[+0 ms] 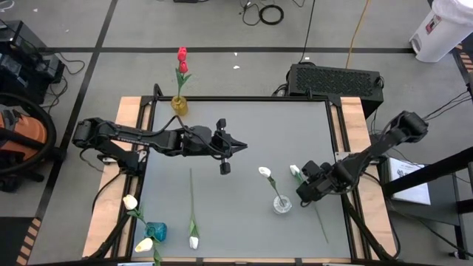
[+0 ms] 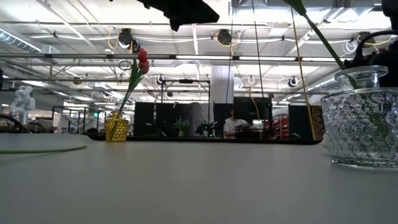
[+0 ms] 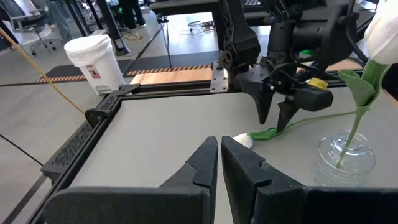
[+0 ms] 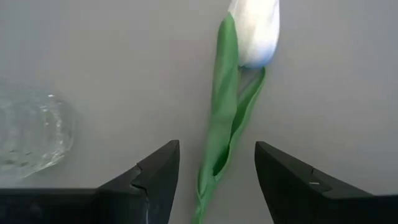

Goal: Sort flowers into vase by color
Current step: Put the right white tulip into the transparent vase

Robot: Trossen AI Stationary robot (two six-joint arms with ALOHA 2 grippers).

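Just beside the glass vase (image 1: 281, 204), our right gripper (image 4: 216, 167) hangs spread over a lying white tulip (image 4: 255, 28); our left gripper (image 3: 219, 155), closed and empty, waits well apart.

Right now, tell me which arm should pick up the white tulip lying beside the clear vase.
Right. The right gripper is open over the white tulip; the left gripper is shut, farther off.

Overhead view | left gripper (image 1: 238, 145) hovering over the grey table (image 1: 244, 118) centre | right gripper (image 1: 301, 179) reaching over a white tulip (image 1: 295, 171) lying beside the clear vase (image 1: 281, 204) | red tulips (image 1: 182, 58) standing in the yellow vase (image 1: 179, 106)
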